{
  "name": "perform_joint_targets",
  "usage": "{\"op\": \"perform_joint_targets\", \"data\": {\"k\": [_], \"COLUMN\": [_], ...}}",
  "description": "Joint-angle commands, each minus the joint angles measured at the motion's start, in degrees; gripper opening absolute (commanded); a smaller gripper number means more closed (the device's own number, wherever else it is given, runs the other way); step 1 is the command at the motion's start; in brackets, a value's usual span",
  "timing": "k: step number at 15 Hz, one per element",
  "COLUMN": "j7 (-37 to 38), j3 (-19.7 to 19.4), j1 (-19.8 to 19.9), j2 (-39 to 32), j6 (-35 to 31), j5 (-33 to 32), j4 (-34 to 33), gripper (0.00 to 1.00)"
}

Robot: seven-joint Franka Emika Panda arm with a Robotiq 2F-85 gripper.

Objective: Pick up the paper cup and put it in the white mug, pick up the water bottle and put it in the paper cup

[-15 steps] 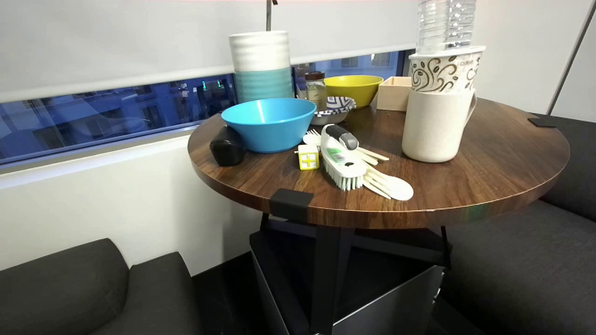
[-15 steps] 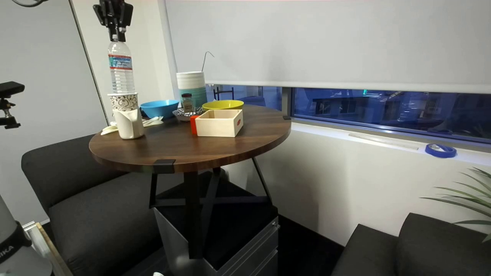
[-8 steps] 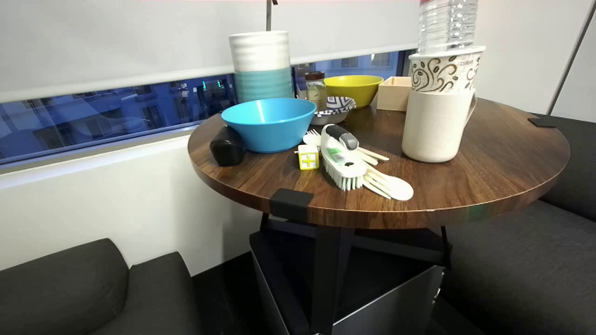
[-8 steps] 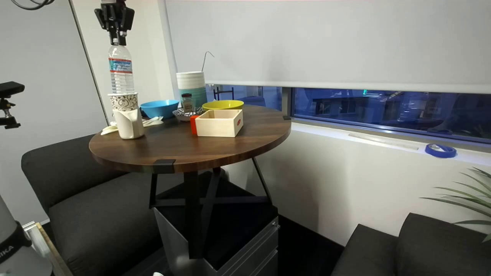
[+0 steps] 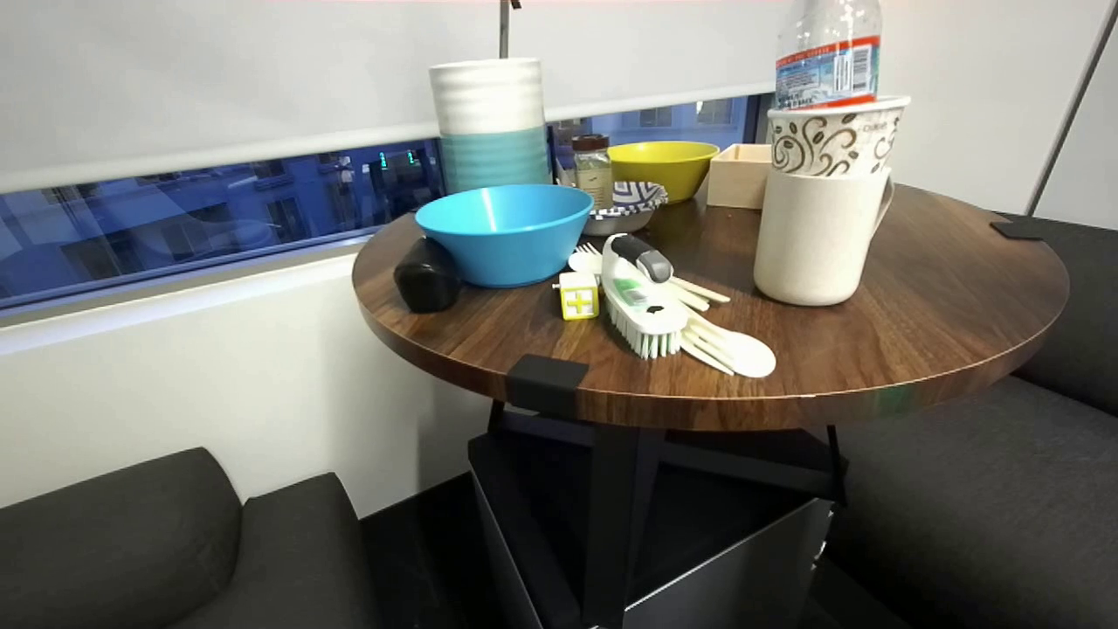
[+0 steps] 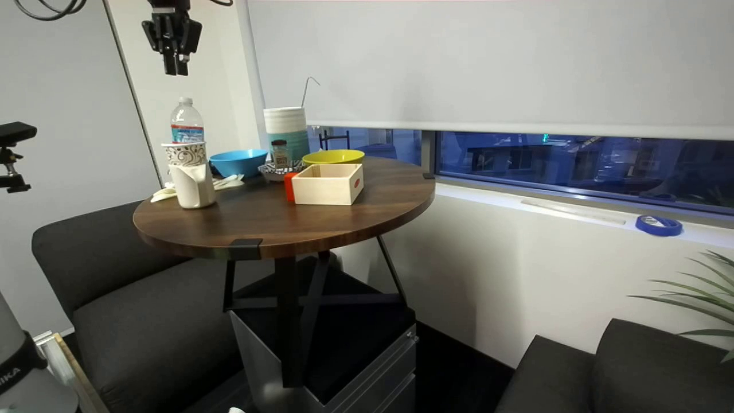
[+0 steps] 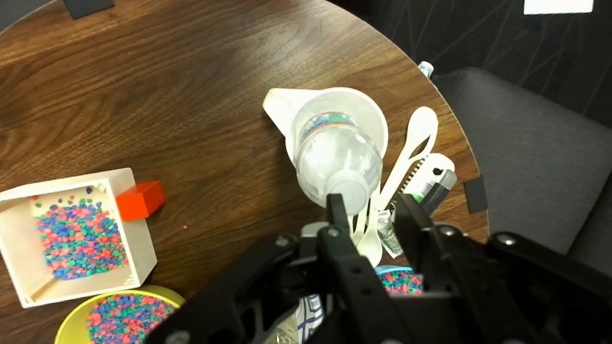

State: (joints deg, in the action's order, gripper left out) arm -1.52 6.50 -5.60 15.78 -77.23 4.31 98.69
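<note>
Wrist view shows the gripper (image 7: pixel 371 203) well above the mug (image 7: pixel 286 107), its jaws narrowly parted with nothing between them. Half a second ago it held the bottle (image 5: pixel 830 61) by its cap; now the bottle has dropped deeper into the cup (image 5: pixel 834 144), seated in the mug's mouth, so the task looks done. Clear, round-shouldered plastic meets tapered, brown-swirled paper over a smooth off-white cylinder; a bristled brush (image 5: pixel 642 297) rests near the mug.

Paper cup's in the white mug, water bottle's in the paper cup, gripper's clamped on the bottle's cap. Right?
Last part's wrong: the gripper isn't on the cap. In an exterior view it hangs above with a clear gap between; the wrist view shows its jaws apart. Rest holds: water bottle in the paper cup, paper cup in the white mug.
</note>
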Motion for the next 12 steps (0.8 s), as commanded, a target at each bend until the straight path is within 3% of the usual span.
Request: {"op": "perform_joint_targets", "data": {"k": [1,8,12], "j7": [-0.7,0.7,0.6], "j3": [-0.5,-1.8,-3.2], "j1": [-0.3,0.5,1.0], "j2": [0.6,1.0,0.7], "j6": [0.3,-1.2,-1.4], "j5": [1.6,4.1,4.9], "j4": [-0.1,-1.6,-3.5], "gripper": [0.54,0.99,1.0]}}
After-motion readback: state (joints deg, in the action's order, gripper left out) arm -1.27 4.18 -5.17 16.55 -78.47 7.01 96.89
